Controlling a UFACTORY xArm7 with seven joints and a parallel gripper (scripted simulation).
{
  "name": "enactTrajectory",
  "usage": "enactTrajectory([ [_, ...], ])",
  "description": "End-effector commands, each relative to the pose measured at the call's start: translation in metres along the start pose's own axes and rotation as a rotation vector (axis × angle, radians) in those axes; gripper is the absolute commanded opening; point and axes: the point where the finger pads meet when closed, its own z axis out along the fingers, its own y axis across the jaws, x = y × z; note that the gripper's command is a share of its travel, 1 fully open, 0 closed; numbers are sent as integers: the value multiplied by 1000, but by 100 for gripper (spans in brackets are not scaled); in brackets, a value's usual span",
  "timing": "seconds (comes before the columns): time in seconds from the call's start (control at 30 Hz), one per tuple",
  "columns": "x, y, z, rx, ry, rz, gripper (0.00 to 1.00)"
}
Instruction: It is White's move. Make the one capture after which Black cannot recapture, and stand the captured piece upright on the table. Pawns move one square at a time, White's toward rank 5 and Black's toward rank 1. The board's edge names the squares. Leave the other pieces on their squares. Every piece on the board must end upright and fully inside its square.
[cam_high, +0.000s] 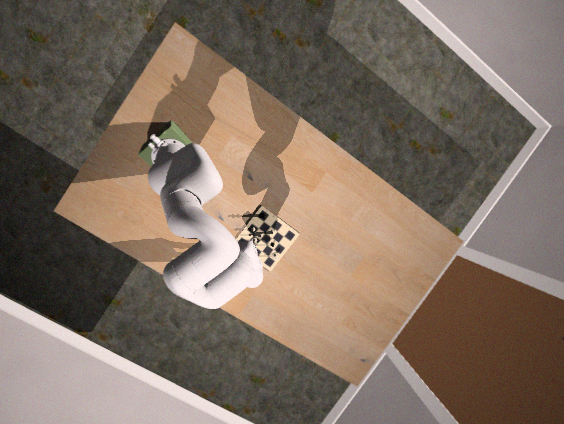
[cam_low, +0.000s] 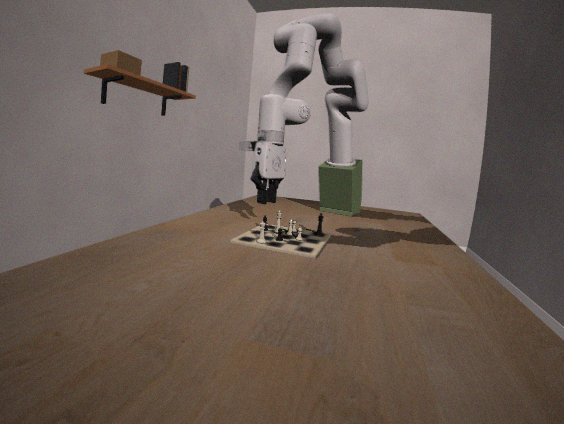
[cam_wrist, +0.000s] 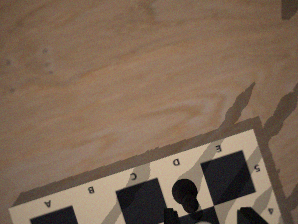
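The gripper (cam_low: 267, 201) (cam_wrist: 211, 217) points downward above the far side of the board in the exterior view. Its jaws are partly apart, with nothing clamped between them. In the wrist view, the 2 fingertips enter at the bottom of the frame, right of centre. The pale top of a piece shows between them at the lower edge; its type cannot be told.

A round-headed black piece (cam_wrist: 184, 192) stands on the dark square beyond the light one under letter D, near the left fingertip in the frame. Its head leans toward the upper left of the frame and its foot toward the lower right, as seen from above.

The chessboard (cam_high: 296, 233) (cam_low: 316, 254) (cam_wrist: 155, 168) lies flat on the table (cam_high: 350, 210) (cam_low: 280, 310) (cam_wrist: 100, 100). In the exterior view, the visible pieces stand upright on it, long axes vertical. A tall black piece (cam_low: 320, 226) stands at the right; a tall white piece (cam_low: 262, 233) stands at the left front.

The arm (cam_high: 200, 225) (cam_low: 302, 45) rises from a green block (cam_high: 181, 131) (cam_low: 340, 190), right of centre in the exterior view.
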Motion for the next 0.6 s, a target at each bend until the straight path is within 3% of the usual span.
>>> enactTrajectory([
  [0.0,0,-1,6,3,0,0,39],
  [0.57,1,-2,26,3,0,0,39],
])
